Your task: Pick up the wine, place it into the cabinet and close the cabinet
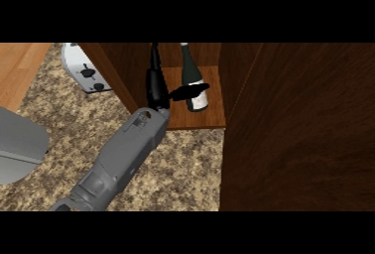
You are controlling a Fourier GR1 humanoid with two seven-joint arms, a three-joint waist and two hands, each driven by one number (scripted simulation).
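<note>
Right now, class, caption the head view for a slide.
Left hand open by wine bottle standing inside open cabinet.

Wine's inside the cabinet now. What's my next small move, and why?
Probably draw the left hand straight back out of the cabinet. The wine already sits inside, and the hand's fingers look straight rather than curled round it, though the thumb overlaps the bottle in this view. The door is open, and the arm would block it from closing.

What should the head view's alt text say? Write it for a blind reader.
A dark wine bottle rests on the shelf of an open cabinet, with the left hand beside it, fingers straight and thumb against the bottle. The cabinet door stands open at right; a speckled counter lies below.
</note>
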